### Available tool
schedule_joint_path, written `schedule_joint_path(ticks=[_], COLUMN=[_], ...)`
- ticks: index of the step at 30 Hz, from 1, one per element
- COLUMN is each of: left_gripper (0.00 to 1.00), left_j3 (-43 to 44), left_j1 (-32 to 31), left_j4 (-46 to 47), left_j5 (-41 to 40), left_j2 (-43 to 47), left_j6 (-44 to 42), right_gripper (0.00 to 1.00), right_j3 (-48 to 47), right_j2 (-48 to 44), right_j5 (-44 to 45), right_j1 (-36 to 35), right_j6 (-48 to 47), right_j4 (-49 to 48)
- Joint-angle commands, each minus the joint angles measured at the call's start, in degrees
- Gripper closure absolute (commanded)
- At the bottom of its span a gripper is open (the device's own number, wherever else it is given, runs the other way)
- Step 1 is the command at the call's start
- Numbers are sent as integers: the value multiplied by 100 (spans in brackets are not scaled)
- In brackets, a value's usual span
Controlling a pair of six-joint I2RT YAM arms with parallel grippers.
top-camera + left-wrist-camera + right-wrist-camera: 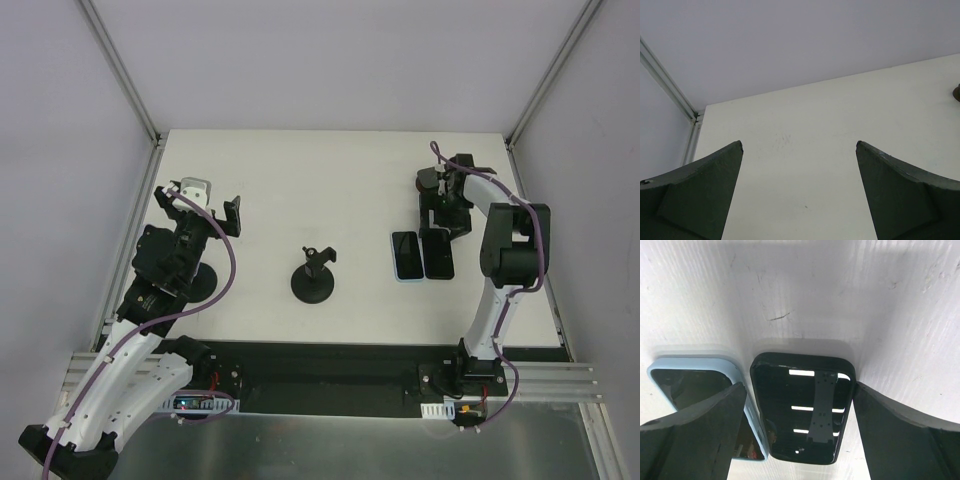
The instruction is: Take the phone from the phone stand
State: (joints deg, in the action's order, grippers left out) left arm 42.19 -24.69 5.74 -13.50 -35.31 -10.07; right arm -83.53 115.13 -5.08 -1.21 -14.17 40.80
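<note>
Black and glossy, the black phone (438,256) lay flat on the table (300,180) at the right of the overhead frame, screen up, well apart from the phone stand (314,275). The stand sat alone at the centre with nothing in its cradle. A blue-cased phone (406,256) lay just beside the black one on its left, their long edges touching or nearly so.

The right claw (446,228) hung directly over the upper end of the black phone. In the right wrist view its fingers (695,440) stood apart, one to each side of the black phone (802,410), with the left finger overlapping the blue-cased phone (700,385). No grip showed, since the phone rested on the surface. The left claw (200,207) was at the left of the frame, and its jaws were also wide apart and holding nothing.

With the stand bare and both phones down, the removal looked done. Which of the two phones had been in the stand could not be told. What seemed left was only for the right arm to lift clear.

The table was a matt off-white board with faint scuffs and scratches. Pale lilac-grey walls (330,60) enclosed it on three sides, with aluminium frame rails (120,70) in the corners. A black strip (330,360) ran along the lower edge, where the arms were bolted.
</note>
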Motion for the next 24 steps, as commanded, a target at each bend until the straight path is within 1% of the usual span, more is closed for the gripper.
schedule_joint_path(ticks=[1,17,21,24], left_gripper=[6,6,5,5], left_j3=[-27,-27,-27,-27], left_j1=[8,-1,-1,-1], left_j4=[305,305,305,305], left_j5=[146,198,198,216], left_j2=[-11,-11,-28,-29], left_j6=[-48,-31,-31,-22], right_gripper=[11,12,13,13], right_j3=[47,258,345,442], right_j2=[-298,-404,-588,-982], right_j5=[-414,-1144,-1066,-916], right_j1=[112,104,112,104], right_j6=[152,248,266,336], right_j4=[-230,-379,-423,-520])
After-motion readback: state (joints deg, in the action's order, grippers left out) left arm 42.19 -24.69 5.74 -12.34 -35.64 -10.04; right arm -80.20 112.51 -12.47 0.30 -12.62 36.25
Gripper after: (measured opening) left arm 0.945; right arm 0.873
